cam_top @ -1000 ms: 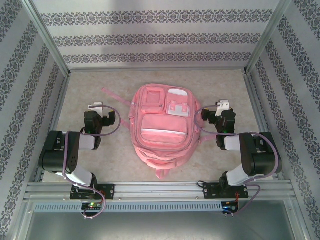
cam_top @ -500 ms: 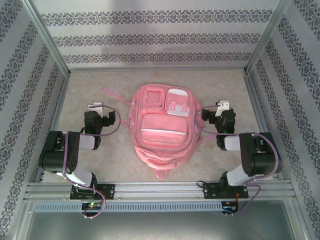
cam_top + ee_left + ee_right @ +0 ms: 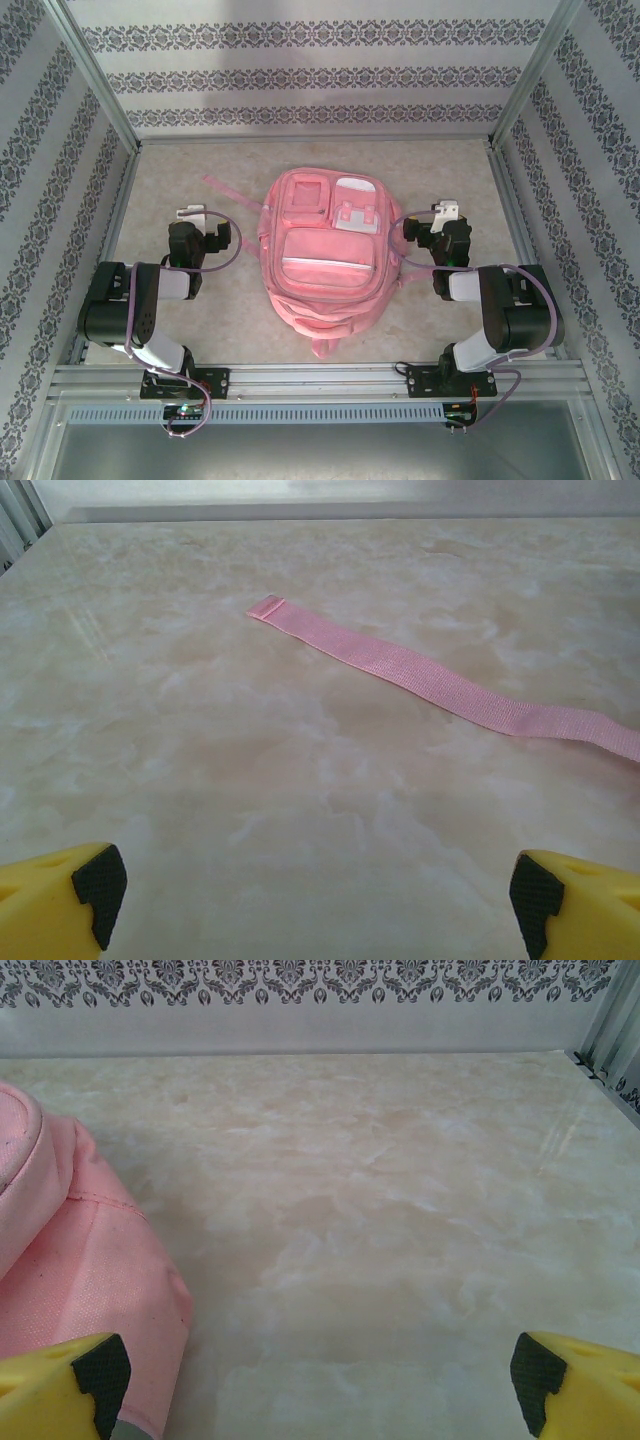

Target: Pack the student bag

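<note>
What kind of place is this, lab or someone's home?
Probably a lab robot cell: aluminium frame rails, wallpaper-print panels on three sides, a marble-look table with the student bag on it.

Student bag (image 3: 322, 255): was soft pink cloth, matt, finely woven, with stitched seams; its strap (image 3: 440, 685) was flat ribbed webbing. Tabletop (image 3: 250, 780): was smooth, marbled beige, faintly glossy. Left tool (image 3: 320, 905) and right tool (image 3: 320, 1385): had smooth yellow plastic fingers with matt black pads. Frame (image 3: 320, 378): was pale ribbed metal.

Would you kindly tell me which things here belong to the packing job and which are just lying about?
Job: student bag, its pink strap, left gripper, right gripper, both open.
Just there: table, patterned walls, metal frame.
</note>
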You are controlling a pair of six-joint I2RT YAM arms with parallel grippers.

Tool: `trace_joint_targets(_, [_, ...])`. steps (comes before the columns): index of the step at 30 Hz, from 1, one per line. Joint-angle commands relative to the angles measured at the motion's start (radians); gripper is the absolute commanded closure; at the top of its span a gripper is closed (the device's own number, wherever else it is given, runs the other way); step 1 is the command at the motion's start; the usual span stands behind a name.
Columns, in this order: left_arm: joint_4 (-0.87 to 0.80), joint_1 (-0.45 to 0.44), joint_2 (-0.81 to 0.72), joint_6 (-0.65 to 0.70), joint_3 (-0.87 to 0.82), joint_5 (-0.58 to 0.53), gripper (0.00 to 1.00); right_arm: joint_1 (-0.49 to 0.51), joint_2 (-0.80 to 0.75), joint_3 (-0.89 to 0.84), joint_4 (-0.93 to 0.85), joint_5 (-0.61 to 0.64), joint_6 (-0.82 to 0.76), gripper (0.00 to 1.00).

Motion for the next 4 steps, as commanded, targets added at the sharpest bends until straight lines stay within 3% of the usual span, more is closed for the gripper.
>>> trace_joint_targets(1, [-0.004, -0.010, -0.005, -0.006, 0.003, -0.010, 0.01, -0.009, -0.005, 0.004, 0.013, -0.018, -0.004, 0.02])
trace_joint_targets(4, [0.002, -0.009, -0.005, -0.004, -0.002, -0.006, 0.01, -0.008, -0.005, 0.004, 0.013, -0.018, -0.004, 0.02])
